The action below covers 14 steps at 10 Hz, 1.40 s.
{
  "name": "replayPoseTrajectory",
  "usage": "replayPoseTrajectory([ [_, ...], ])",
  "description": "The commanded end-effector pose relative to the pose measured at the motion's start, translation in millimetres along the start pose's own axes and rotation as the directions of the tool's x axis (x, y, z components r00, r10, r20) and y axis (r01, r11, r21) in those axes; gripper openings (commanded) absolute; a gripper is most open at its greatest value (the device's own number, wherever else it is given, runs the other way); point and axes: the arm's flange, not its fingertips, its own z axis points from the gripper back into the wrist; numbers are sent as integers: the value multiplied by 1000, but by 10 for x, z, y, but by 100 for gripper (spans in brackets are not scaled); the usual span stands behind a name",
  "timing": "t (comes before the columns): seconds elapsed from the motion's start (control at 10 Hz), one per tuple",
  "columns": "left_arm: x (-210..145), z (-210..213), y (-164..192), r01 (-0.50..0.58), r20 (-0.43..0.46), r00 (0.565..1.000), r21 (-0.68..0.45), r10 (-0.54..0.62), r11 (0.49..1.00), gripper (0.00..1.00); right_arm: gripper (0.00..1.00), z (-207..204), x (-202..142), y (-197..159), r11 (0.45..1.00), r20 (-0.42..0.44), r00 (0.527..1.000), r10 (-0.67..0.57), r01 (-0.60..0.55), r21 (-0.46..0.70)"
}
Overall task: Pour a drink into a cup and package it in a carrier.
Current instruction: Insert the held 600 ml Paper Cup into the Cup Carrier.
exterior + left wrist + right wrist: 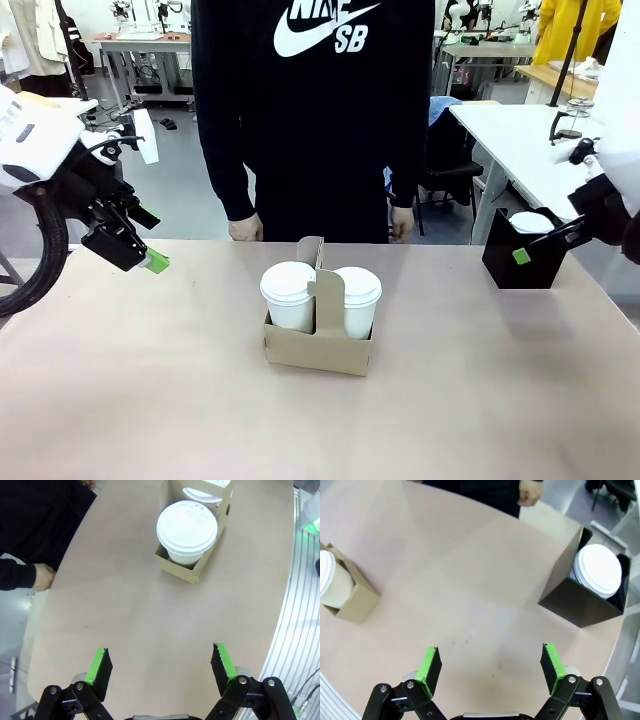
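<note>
**Left gripper** point(150, 262) — jaws wide apart, nothing between the green pads point(100, 664). Hangs above the table point(150, 400), well to the robot's left of the carrier, fingers angled down toward the middle. In its wrist view the carrier lies straight ahead, past a stretch of bare tabletop.

**Right gripper** point(535, 245) — jaws spread wide, holding nothing; pads point(431, 667) over bare table. Hangs well to the carrier's right, just beside the black box point(522, 262). In its wrist view the carrier sits far off toward the left edge.

**Carrier** point(318, 348) — brown cardboard, upright at mid-table, roughly midway between the two grippers; neither is clearly nearer. Its long axis runs left to right across the table, with the handle tab point(322, 290) standing upright between the two slots.

**Cups** point(288, 295) — two white lidded cups, upright, one in each slot on either side of the tab. Whether they hold drink cannot be told through the lids.

**Black box** — at the carrier's far right, near the table edge, with white lids point(596, 570) stacked inside.

**Person** — stands beyond the carrier at the far edge, hands point(244, 229) hanging at the sides, touching nothing.

**Judgement** — packaging looks complete. Any lift would go for the tab from above, jaws closing across its thin face.
</note>
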Motion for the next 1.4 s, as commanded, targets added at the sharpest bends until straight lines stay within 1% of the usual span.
replayPoseTrajectory([
  [0.0, 4, 10, -7, -12, -4, 1000, 7, 12, 1000, 100, 100, -6, -40, -51, 1000, 34, 999, 7, -7, 16],
  [1.3, 4, 10, -7, -12, -4, 1000, 7, 12, 1000, 100, 100, -6, -40, -51, 1000, 34, 999, 7, -7, 16],
])
